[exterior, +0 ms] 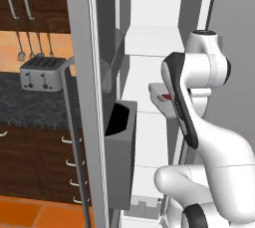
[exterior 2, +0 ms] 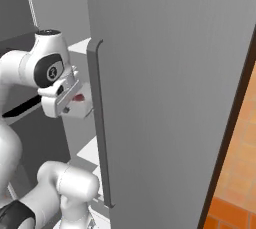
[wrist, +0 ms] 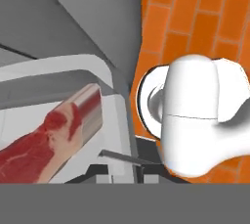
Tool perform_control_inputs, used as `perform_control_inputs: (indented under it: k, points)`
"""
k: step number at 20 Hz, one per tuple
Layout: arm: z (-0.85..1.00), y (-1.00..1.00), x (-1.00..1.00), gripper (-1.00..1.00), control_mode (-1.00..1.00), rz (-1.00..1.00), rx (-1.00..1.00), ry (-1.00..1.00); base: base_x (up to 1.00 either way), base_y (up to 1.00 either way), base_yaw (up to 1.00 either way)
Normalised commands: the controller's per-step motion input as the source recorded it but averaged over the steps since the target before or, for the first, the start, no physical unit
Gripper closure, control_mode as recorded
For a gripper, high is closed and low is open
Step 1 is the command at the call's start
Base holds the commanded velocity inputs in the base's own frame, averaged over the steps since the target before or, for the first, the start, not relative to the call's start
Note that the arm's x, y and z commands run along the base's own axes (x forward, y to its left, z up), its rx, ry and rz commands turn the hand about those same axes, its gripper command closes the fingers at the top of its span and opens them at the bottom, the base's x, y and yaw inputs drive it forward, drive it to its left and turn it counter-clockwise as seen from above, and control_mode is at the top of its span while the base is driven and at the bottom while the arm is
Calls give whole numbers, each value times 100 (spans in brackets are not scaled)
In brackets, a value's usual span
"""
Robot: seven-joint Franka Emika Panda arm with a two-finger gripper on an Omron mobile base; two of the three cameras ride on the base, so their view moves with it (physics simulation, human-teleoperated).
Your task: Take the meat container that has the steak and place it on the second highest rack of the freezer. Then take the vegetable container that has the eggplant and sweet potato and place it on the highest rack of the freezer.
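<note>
The meat container point(exterior: 158, 98) is a shallow white tray, held up in front of the open freezer point(exterior: 149, 67). The steak point(wrist: 44, 145), a long red-pink slab, lies in it; a red sliver of the steak point(exterior 2: 78, 97) shows beside the hand. My gripper point(wrist: 118, 161) is shut on the container's point(wrist: 114, 120) near rim. The tray point(exterior 2: 84, 104) hangs level with a mid-height white shelf point(exterior: 142, 90), and another shelf point(exterior: 149, 43) lies above. The freezer's top is cut off, so I cannot tell which rack is which. The vegetable container is out of view.
The freezer door point(exterior: 92, 97) stands open to the left, with a dark bin point(exterior: 119, 137) and a long handle point(exterior: 74, 137). A tall grey panel point(exterior 2: 175, 98) with a handle point(exterior 2: 100, 123) stands close to the arm's right. A toaster point(exterior: 42, 72) sits on the dark counter point(exterior: 30, 105).
</note>
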Motion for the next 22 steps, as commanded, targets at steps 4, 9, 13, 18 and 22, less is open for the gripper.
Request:
perform_control_inputs:
  k: [4, 9, 13, 18, 22]
  points:
    - [-51, -1, 48, 100, -100, -3, -1, -7, 0, 0, 0]
    - [-71, 0, 27, 100, -100, 0, 0, -7, 0, 0, 0]
    - [-40, 7, 42, 100, -100, -3, -1, -9, 0, 0, 0]
    - [0, 3, 60, 100, -100, -12, 0, -3, 0, 0, 0]
    - [-1, 2, 89, 100, -100, -14, 0, 0, 0, 0, 0]
